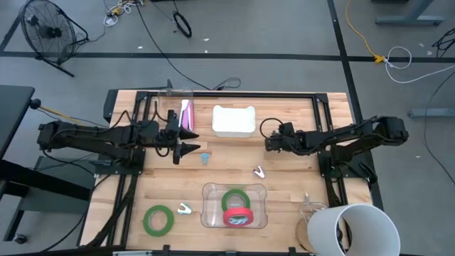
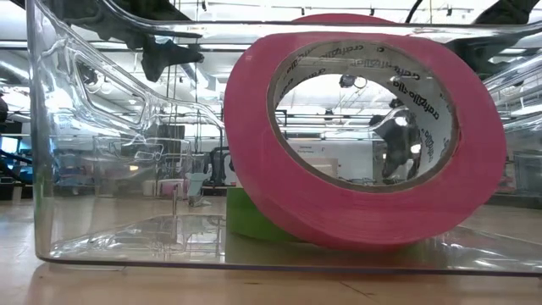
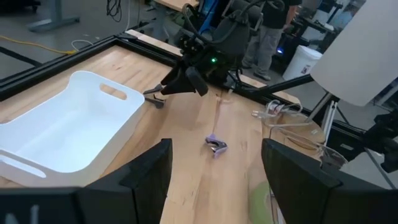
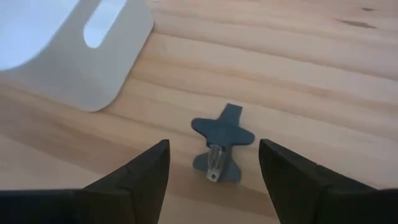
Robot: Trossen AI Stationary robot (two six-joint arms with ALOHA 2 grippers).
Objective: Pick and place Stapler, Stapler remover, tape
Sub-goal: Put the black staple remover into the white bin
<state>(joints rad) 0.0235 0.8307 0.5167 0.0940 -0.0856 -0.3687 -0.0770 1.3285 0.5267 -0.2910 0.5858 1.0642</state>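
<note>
A red tape roll [image 1: 238, 217] leans on a green roll [image 1: 234, 198] inside a clear bin [image 1: 210, 213] near the front edge. In the low view the red roll [image 2: 356, 219] stands tilted on the green roll [image 2: 248, 217]. A second green roll [image 1: 158, 220] lies flat on the table. A pink stapler [image 1: 187, 114] lies at the far side. A blue staple remover [image 1: 205, 158] lies between the grippers and a dark grey-blue one shows in the right wrist view [image 4: 220, 146]. My left gripper [image 1: 189, 141] is open and empty, left of it. My right gripper [image 1: 269, 144] is open and empty, right of the white tray.
A white tray [image 1: 233, 121] sits at the far middle, a clear box [image 1: 175, 96] beside the stapler. A purple staple remover [image 1: 259, 171] and a white one [image 1: 185, 208] lie on the wood. A big white cylinder [image 1: 352, 229] stands at the front right corner.
</note>
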